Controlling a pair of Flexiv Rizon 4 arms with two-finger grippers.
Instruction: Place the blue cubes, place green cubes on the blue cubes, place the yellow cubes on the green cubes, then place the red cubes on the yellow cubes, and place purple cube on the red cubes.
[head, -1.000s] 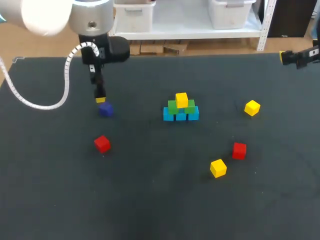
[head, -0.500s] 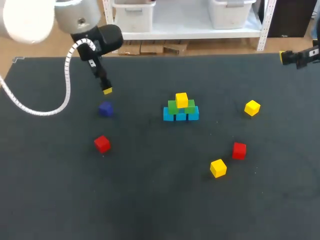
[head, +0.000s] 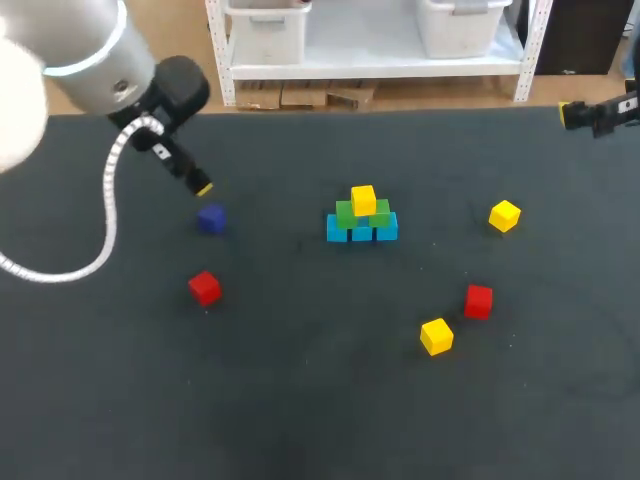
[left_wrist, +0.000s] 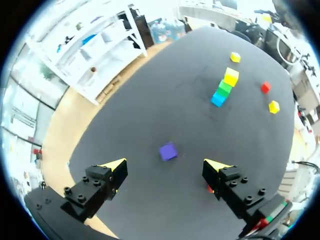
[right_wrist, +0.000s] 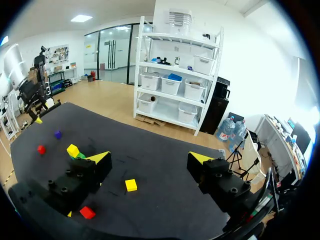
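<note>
Black tabletop (head: 300, 420) update, folks. Purple cube (head: 211, 218) sits flat on it at 9 o'clock from the stack (head: 362, 215), same spot as a second ago. What changed is my left gripper (left_wrist: 166, 167): it was already up above the table and has since turned, hardly shifting from its place. Its fingers are spread wide and empty, with the cube on the table just ahead of them. So no pick, I reckon, which is fine since purple goes on last anyway.

Stack reads three blue, two green, one yellow on top. From it, one yellow cube (head: 505, 215) lies at 3 o'clock and another yellow cube (head: 436, 336) at 5. One red cube (head: 478, 301) is at 4, the other red cube (head: 205, 288) at 8. Those come first, I'd say.

Right gripper (right_wrist: 150, 157) hasn't budged from the table's 2 o'clock corner, fingers apart, holding nothing.
</note>
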